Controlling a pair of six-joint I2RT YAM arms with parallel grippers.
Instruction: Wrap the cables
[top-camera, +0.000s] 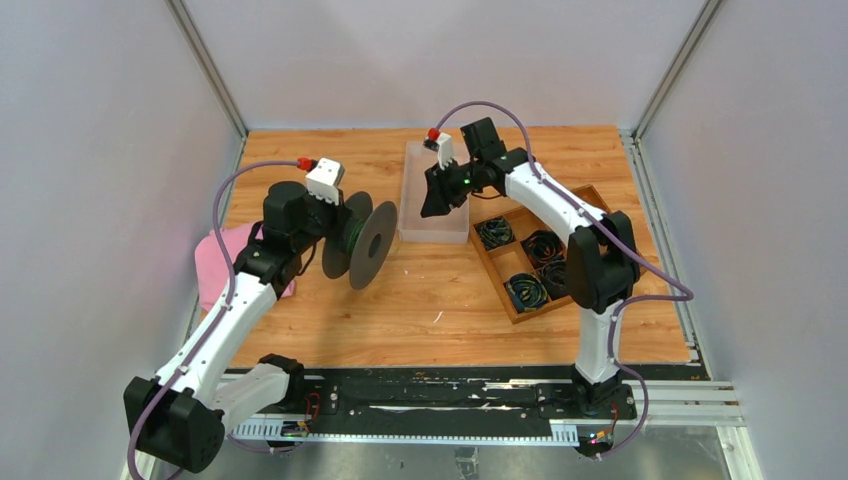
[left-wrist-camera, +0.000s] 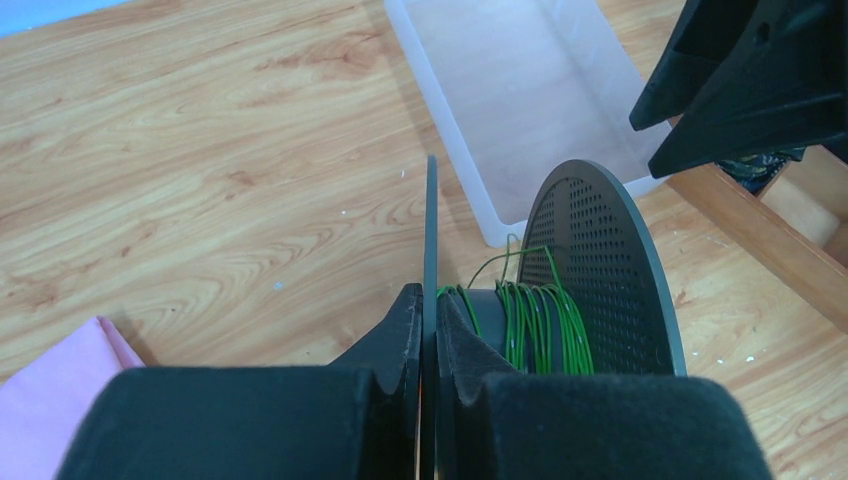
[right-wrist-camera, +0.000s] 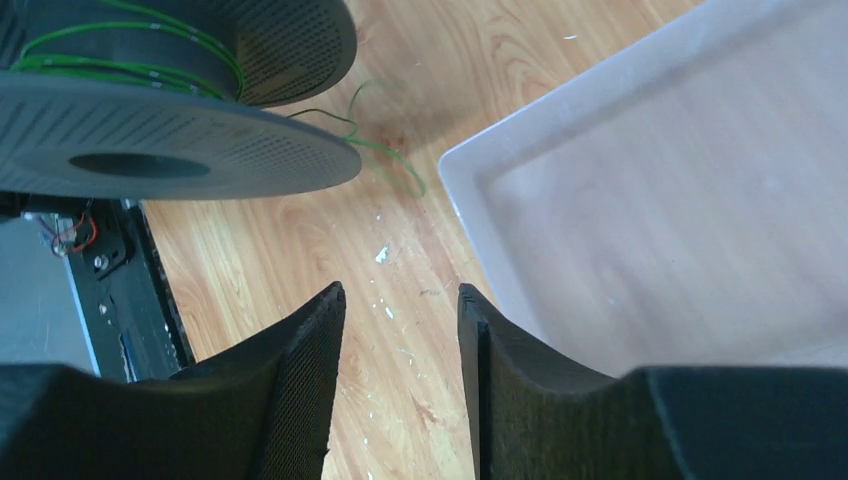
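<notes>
The cables (left-wrist-camera: 538, 322), thin green wire strands, sit wound on the black perforated plastic spool (left-wrist-camera: 600, 260), clamped by its flange in the closed left pincer (left-wrist-camera: 428, 310); their loose tail (right-wrist-camera: 385, 150) trails toward the right pincer (right-wrist-camera: 400, 300), partly open, empty and nearer

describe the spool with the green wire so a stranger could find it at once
Above the wooden table, look just left of the clear plastic bin. The spool is held on edge by the left claw: two dark perforated discs with green wire wound between them.
</notes>
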